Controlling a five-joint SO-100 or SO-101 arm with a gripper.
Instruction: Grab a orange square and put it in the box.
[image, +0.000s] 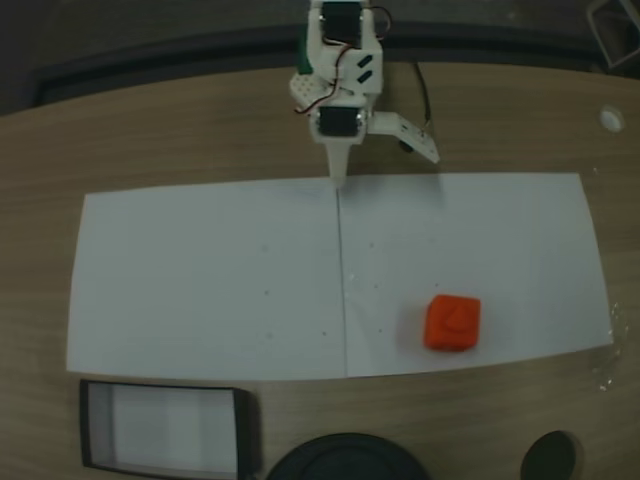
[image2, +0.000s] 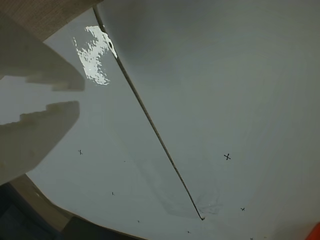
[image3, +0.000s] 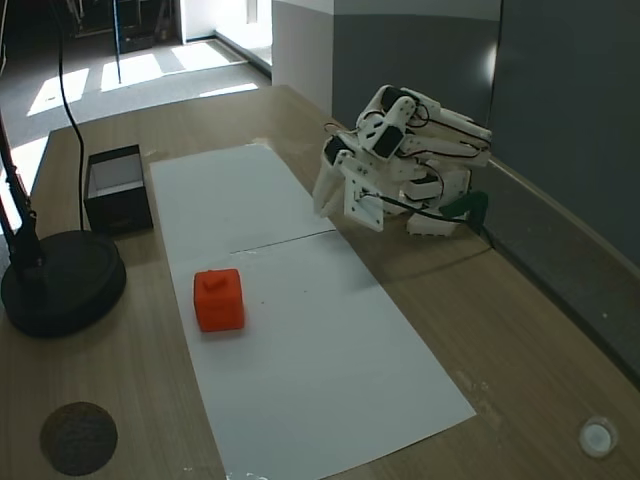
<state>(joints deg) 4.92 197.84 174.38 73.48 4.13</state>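
While the orange square (image: 453, 322) sits on the white paper (image: 200, 280), well apart from the box (image: 165, 428), the gripper (image: 338, 175) hangs empty near the paper's far edge, fingers closed.

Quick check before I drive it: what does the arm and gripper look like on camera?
White plastic arm built of blocky links, black servo blocks set into it, thin red and black wires looping along the joints, a green part at its base. The gripper has pale, tapered white fingers; one finger has a stepped edge.

Orange square (image: 453, 322) flat on white paper, apparently well apart from black-walled box (image: 165, 392).
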